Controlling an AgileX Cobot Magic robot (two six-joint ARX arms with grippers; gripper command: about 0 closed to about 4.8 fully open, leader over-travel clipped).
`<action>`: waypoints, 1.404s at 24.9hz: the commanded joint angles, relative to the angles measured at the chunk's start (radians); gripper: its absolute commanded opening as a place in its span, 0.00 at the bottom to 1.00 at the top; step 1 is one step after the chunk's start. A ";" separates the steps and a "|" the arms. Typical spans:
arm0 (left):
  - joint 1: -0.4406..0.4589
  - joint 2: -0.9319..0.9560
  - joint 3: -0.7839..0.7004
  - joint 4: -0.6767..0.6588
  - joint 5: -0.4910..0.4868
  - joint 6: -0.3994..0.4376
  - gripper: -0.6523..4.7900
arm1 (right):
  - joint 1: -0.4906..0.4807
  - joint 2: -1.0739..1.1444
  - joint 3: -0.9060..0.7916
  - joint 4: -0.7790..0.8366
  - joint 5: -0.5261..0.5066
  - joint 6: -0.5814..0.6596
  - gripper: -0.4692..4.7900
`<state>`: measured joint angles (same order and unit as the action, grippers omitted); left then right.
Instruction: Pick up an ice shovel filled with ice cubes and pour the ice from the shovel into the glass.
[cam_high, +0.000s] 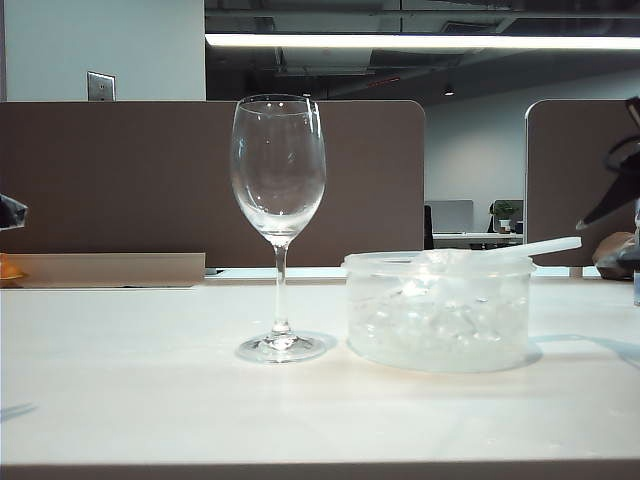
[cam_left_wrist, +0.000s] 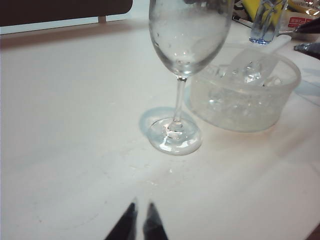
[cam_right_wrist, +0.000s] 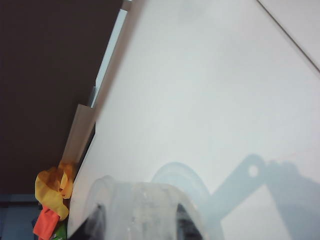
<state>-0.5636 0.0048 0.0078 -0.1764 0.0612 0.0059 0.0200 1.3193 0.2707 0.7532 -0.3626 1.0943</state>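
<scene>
The empty glass (cam_high: 278, 170) stands upright left of a round translucent tub (cam_high: 440, 350) holding the ice cubes (cam_high: 430, 325). The ice shovel (cam_high: 540, 247) lies in the tub, its handle sticking out over the rim to the right. My right gripper (cam_high: 598, 245) is at the handle's end, open, its dark fingers apart on either side; in the right wrist view blurred translucent plastic fills the space between the right gripper (cam_right_wrist: 141, 225) fingers. My left gripper (cam_left_wrist: 141, 210) hovers shut over bare table, to the left of the glass (cam_left_wrist: 187, 30), the tub (cam_left_wrist: 240, 115) and the shovel (cam_left_wrist: 272, 47).
Brown partitions (cam_high: 150, 180) close off the back of the white table (cam_high: 150, 400). A clear bottle (cam_left_wrist: 267, 20) stands to the right of the tub. A yellow and orange bag (cam_right_wrist: 50, 200) lies at the table's far left edge.
</scene>
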 joint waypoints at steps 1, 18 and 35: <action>0.001 0.001 0.000 -0.002 0.004 -0.003 0.17 | 0.002 0.039 0.004 0.068 -0.024 -0.002 0.43; 0.001 0.001 0.000 -0.002 0.004 -0.003 0.17 | 0.002 0.104 0.029 0.193 -0.033 0.013 0.49; 0.001 0.001 0.000 -0.002 0.004 -0.003 0.17 | 0.017 0.192 0.067 0.198 -0.048 0.013 0.49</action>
<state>-0.5636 0.0048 0.0078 -0.1768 0.0612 0.0059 0.0296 1.5082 0.3325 0.9272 -0.4053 1.1069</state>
